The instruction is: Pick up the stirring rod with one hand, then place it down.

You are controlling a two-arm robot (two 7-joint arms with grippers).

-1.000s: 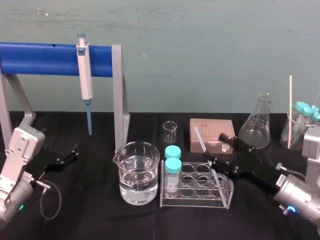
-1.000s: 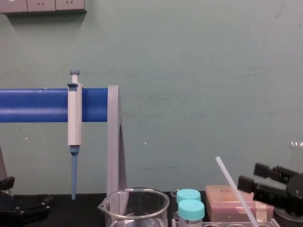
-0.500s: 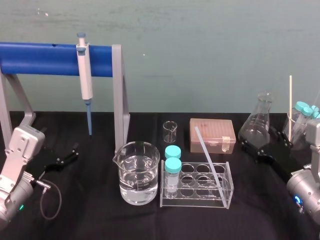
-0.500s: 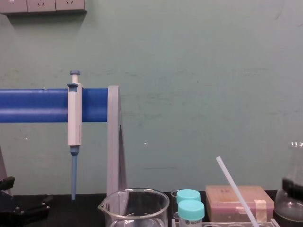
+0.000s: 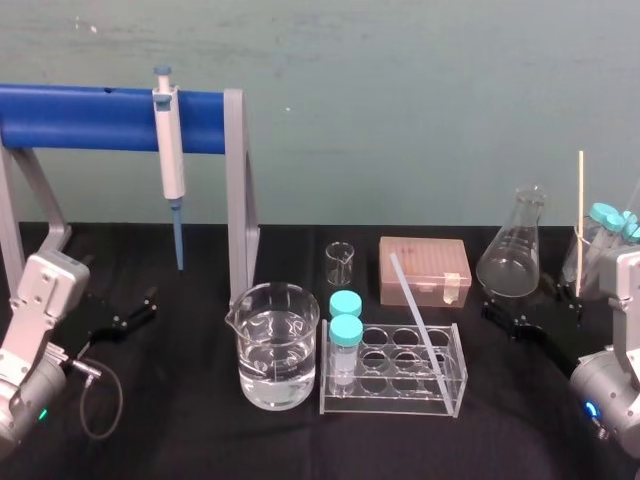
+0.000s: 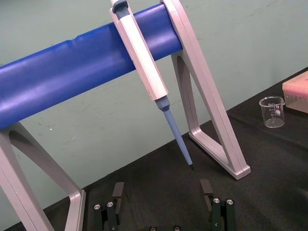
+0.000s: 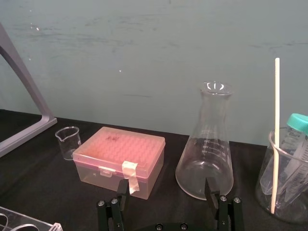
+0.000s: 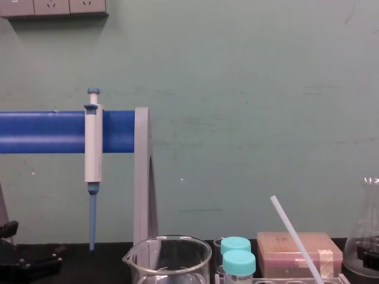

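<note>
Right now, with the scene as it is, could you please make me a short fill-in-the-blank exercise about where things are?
1. The stirring rod leans tilted in the clear ____, beside two teal-capped tubes.
2. The pipette hangs from the ____ bar.
3. The right gripper, near the conical flask, and the idle left gripper, on the left of the table, both have fingers ____.
Missing words: rack; blue; open.

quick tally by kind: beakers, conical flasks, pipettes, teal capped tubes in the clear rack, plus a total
beakers: 3 (large with water, small, one holding tubes)
conical flasks: 1
pipettes: 1
teal-capped tubes in the clear rack: 2
total: 7
</note>
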